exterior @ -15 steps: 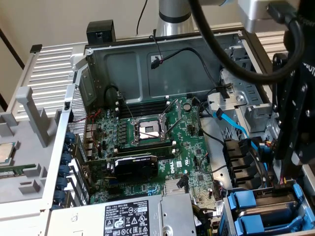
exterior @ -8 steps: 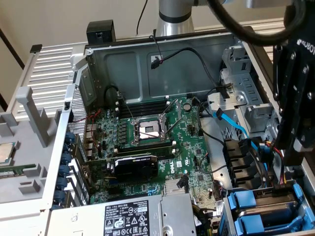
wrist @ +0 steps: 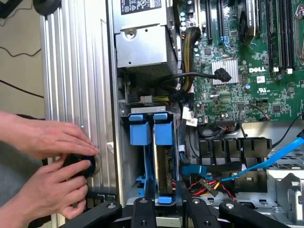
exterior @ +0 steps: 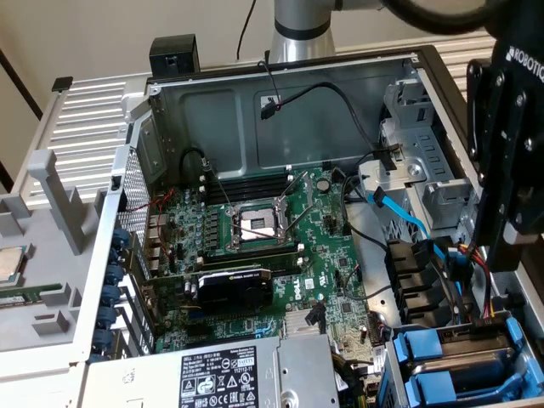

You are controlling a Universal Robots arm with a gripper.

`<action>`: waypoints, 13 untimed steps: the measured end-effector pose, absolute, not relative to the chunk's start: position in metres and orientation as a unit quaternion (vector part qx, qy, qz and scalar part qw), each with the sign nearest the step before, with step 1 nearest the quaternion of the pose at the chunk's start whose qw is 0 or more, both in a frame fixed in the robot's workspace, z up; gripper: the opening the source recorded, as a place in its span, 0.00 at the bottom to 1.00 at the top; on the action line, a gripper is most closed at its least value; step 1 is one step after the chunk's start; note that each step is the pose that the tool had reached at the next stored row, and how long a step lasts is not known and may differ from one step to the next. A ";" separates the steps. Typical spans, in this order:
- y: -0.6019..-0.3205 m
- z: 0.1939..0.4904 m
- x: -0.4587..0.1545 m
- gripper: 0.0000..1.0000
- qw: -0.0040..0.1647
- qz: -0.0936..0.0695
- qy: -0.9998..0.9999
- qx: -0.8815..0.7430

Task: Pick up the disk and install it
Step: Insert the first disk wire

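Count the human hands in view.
2. One hand is at a dark round object over the ribbed metal tabletop. The other hand, right beside it, curls its fingers around the same object. More could be hidden beyond the frame.

The robot's arm rises as a silver column just behind the open computer case. The black hand hangs at the exterior view's right, pointing downward above the case's right side and clear of what lies inside. In the wrist view its two fingers stand side by side and partly spread, with a gap between them and nothing gripped. The outer linkage bars splay away on either side.
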State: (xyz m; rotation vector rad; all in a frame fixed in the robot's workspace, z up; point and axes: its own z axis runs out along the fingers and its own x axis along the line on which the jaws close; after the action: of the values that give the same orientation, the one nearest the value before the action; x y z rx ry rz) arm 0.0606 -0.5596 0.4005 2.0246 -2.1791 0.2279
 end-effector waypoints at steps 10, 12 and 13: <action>-0.553 0.400 0.058 0.31 0.081 0.078 -0.728 0.676; -0.553 0.400 0.056 0.31 0.081 0.078 -0.728 0.676; -0.552 0.400 0.055 0.31 0.081 0.078 -0.728 0.676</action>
State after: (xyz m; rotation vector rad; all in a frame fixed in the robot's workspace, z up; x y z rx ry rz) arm 0.0553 -0.5521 0.4004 2.0216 -2.1761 0.2340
